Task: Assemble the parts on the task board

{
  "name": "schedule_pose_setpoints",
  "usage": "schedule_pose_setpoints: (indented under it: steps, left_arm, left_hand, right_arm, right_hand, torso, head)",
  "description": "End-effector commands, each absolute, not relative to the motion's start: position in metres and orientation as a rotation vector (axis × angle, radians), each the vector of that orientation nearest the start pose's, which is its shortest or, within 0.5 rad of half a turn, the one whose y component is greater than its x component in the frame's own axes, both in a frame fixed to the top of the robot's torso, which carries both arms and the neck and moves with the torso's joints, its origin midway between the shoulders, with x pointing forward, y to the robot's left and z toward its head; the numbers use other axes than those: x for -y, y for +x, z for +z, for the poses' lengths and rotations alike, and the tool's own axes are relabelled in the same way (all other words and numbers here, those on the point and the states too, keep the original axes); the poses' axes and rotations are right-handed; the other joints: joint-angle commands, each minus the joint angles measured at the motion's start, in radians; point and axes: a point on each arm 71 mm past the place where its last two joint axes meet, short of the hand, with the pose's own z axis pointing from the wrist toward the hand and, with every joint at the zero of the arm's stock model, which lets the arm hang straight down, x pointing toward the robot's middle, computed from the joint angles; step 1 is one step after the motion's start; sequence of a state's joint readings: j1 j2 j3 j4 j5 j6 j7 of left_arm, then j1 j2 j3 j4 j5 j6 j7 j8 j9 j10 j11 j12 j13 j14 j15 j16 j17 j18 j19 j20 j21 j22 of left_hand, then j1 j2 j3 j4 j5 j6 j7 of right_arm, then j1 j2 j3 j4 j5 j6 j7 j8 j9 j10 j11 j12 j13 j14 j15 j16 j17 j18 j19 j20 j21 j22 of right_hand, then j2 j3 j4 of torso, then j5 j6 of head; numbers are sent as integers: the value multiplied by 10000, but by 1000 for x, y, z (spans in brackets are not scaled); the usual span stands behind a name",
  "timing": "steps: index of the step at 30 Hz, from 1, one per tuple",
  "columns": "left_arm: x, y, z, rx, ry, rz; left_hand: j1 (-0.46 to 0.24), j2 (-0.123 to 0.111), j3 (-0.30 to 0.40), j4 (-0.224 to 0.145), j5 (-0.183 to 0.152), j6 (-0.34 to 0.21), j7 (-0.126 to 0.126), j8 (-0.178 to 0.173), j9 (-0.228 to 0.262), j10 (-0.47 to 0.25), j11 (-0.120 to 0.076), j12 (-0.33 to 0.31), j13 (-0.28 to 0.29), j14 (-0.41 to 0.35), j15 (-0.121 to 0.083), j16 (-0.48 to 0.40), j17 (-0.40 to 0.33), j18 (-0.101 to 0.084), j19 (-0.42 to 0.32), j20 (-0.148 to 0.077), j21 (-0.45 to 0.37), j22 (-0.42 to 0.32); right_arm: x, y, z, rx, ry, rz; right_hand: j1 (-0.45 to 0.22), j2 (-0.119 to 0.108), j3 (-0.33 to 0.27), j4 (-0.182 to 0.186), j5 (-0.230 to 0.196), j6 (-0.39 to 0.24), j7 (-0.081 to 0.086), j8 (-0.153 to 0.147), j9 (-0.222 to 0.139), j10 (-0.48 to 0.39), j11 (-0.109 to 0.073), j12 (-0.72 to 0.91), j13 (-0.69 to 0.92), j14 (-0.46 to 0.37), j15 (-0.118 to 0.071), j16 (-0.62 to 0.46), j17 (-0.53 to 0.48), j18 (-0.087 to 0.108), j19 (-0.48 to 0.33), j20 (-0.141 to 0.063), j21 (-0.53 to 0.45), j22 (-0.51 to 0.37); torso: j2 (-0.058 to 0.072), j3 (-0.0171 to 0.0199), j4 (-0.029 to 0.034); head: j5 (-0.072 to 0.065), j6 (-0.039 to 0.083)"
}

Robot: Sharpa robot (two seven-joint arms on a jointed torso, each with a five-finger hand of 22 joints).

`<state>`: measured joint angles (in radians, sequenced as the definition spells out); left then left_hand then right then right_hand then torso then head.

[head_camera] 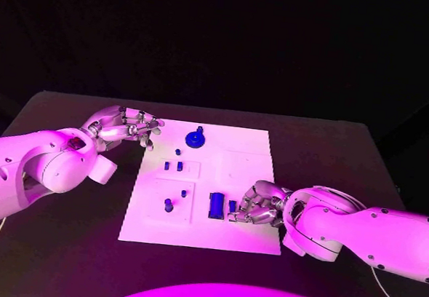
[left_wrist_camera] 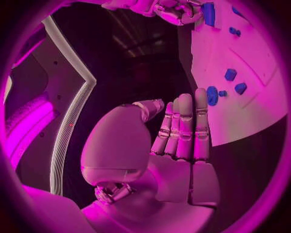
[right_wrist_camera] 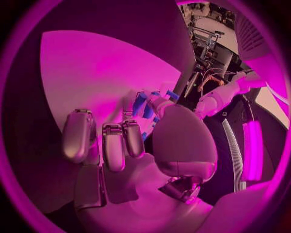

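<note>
Head view showed the flat white task board (head_camera: pixel 240 196) mid-table, no readable writing on it, with bare black table (head_camera: pixel 43 252) all round. The right hand (head_camera: pixel 258 204) at the board's 4 o'clock curled near a blue block (head_camera: pixel 215 204); whether it gripped anything I could not tell. The left hand (head_camera: pixel 124 127) at 10 o'clock held nothing, fingers straight, near a round blue gear (head_camera: pixel 196 140).

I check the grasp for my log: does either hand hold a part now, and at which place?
The right hand is at a small blue part's end, not yet holding it. The left hand holds nothing.

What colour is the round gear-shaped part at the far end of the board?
Blue round gear-shaped part; clearest in head view.
</note>
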<state>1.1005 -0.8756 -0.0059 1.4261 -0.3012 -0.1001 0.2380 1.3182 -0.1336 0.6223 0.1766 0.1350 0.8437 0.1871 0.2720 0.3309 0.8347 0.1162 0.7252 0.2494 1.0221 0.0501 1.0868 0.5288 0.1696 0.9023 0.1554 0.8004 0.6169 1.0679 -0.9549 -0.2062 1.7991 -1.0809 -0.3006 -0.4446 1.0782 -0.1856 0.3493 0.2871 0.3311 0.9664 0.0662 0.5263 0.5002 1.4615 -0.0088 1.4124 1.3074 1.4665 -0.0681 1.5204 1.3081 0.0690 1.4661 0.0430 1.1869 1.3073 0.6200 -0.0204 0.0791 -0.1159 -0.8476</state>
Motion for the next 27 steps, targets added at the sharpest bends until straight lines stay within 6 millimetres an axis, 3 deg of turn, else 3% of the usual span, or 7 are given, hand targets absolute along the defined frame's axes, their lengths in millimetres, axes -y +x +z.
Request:
schedule_pose_setpoints:
  steps: [1,19,27]
  left_arm:
    - [-238,483,-227,-17418,-9180,-14293]
    - [-238,483,-227,-17418,-9180,-14293]
    - [-238,483,-227,-17411,-9180,-14285]
  left_hand:
    - [7,93,11,48,35,-88,2,-53,-10,-40,49,-8,-15,10,51,-47,10,138,60,0,-37,-11]
    - [8,105,13,63,34,-88,5,-54,-11,-41,51,-2,-17,15,52,-45,11,138,72,0,-45,-19]
    - [8,105,13,63,34,-88,5,-54,-11,-41,51,-2,-17,15,52,-45,11,138,72,0,-45,-19]
  right_arm:
    - [199,369,-292,-22304,3457,5989]
    - [200,376,-296,-22191,3694,5988]
    - [199,378,-297,-22221,3368,5897]
  right_hand:
    - [42,94,-16,1,26,94,0,-38,-11,72,16,49,1149,830,-17,59,1589,-44,56,-39,77,1770]
    - [202,153,-41,-47,26,93,-12,-45,-15,82,7,61,1163,838,-22,75,1625,-50,68,-43,113,1779]
    - [1252,35,135,-452,61,86,-56,-67,-33,78,-36,53,1169,840,-57,80,1640,-57,79,-69,159,1790]
  torso:
    - [5,6,-2]
    - [-4,2,1]
    - [-4,8,-2]
  head:
    - [8,6]
    - [4,-13]
    - [22,-25]
